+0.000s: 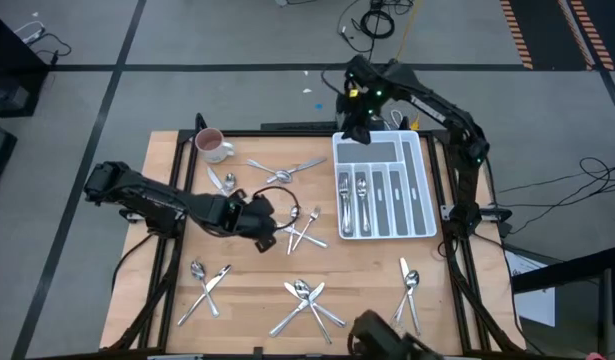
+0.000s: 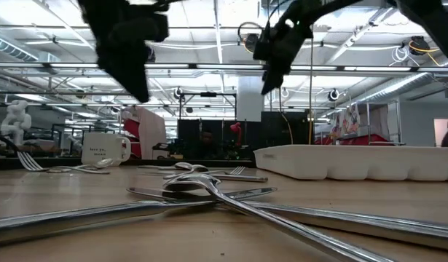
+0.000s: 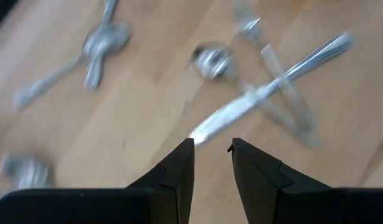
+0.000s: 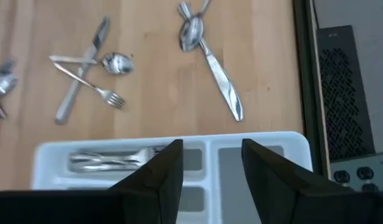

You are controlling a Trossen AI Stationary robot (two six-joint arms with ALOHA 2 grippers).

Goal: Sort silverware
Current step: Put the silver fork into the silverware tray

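Wooden table (image 1: pixel 247 300) carries the silverware in several small heaps, and a white divided tray (image 1: pixel 419 180) lies on its right part. The right gripper (image 1: pixel 357 128) hangs over the far end of this tray; its two dark fingers (image 4: pixel 163 171) stand apart and nothing is between them. Under it, forks (image 4: pixel 110 160) lie already in one compartment, and in the high view more pieces (image 1: pixel 353 195) fill the compartments at the tray's left side.

The left gripper (image 1: pixel 262 225) is well above the middle of the table, its fingers (image 3: pixel 179 168) open with a narrow gap and holding nothing. Just before its tips lies a knife (image 3: pixel 266 93) crossed with other pieces, and a spoon (image 3: pixel 210 61) is close beside them. Other heaps (image 1: pixel 305 300) lie nearer to the front edge, well apart from both grippers. A white mug (image 1: pixel 212 146) stands at the far left corner.
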